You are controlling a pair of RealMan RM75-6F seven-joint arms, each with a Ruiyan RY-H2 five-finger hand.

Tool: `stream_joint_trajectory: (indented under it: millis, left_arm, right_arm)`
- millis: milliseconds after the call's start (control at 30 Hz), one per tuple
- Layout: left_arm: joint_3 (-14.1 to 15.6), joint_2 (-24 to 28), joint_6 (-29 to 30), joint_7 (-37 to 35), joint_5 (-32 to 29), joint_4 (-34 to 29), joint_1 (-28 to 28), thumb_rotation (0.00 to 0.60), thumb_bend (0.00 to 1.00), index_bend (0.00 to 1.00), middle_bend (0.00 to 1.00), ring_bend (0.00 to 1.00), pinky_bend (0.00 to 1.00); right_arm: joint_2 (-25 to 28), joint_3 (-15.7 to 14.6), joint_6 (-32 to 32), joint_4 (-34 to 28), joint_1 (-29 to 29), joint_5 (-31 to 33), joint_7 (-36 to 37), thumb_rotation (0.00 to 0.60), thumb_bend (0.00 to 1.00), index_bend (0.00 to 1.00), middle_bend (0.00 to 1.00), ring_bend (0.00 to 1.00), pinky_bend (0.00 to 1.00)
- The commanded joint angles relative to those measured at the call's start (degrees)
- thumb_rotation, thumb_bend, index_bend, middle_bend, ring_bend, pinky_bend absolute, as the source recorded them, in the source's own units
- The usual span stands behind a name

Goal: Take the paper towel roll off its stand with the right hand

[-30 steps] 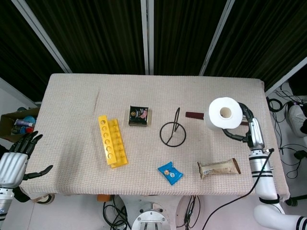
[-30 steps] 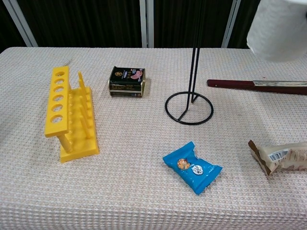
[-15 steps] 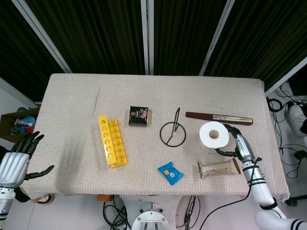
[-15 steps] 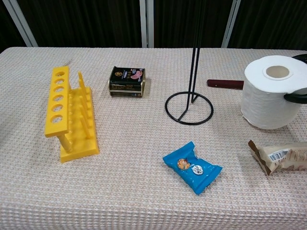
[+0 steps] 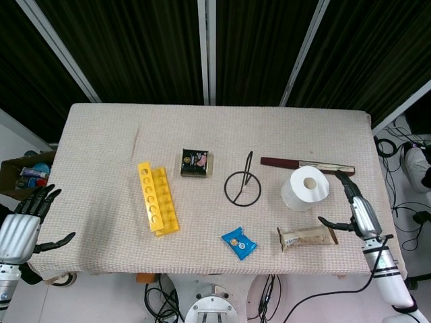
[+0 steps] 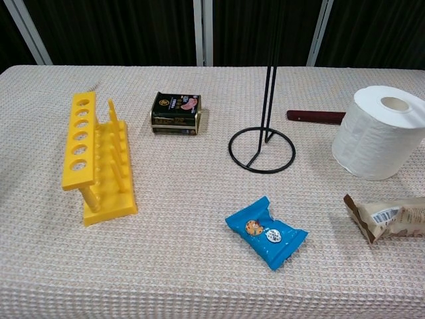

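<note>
- Table (image 5: 101,134) cloth held a yellow rack (image 5: 159,198) at centre left, a dark tin (image 5: 195,162) above it, a blue packet (image 5: 239,243) at lower centre, a snack bar (image 5: 307,237) at lower right, and a dark red stick (image 5: 306,165) at right.
- Stick lay just behind the roll (image 5: 306,188); snack bar sat near its lower side.
- Roll was white, quilted, with a brown core hole (image 6: 395,104).
- Roll stood on end on the cloth at right, off the stand (image 5: 243,184), axis vertical, hole facing up.
- Stand was bare wire, ring base, upright post, left of the roll and apart from it.
- Right hand (image 5: 355,208) sat right of the roll, fingers spread, holding nothing, not touching it.
- Left hand (image 5: 23,225) was at lower left, off the table, fingers apart and empty.
</note>
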Motion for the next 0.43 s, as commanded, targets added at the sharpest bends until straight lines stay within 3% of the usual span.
stream_joint_trajectory:
  millis: [33, 100, 200, 433]
  left_arm:
    - [0.0, -0.1, -0.1, 0.2, 0.0, -0.1, 0.0, 0.353, 0.15, 0.09, 0.05, 0.06, 0.22]
    - [0.0, -0.1, -0.1, 0.3, 0.0, -0.1, -0.1, 0.351, 0.15, 0.09, 0.05, 0.06, 0.22]
    - [0.0, -0.1, -0.1, 0.5, 0.0, -0.2, -0.1, 0.354, 0.15, 0.09, 0.05, 0.06, 0.22]
    - [0.2, -0.2, 0.1, 0.6, 0.3, -0.3, 0.0, 0.354, 0.15, 0.09, 0.05, 0.06, 0.22]
  right_arm:
    - [2.9, -2.0, 11.6, 1.4, -7.1, -3.5, -16.6, 0.6, 0.06, 0.0, 0.0, 0.0, 0.0]
    - [2.0, -1.8, 15.8, 2.6, -9.8, -2.8, -26.1, 0.6, 0.06, 0.0, 0.0, 0.0, 0.0]
    - [1.1, -2.2, 18.3, 3.2, -12.3, -1.7, -32.4, 0.6, 0.06, 0.0, 0.0, 0.0, 0.0]
    - [2.2, -3.1, 16.9, 0.9, -14.1, -0.1, -30.5, 0.6, 0.06, 0.0, 0.0, 0.0, 0.0]
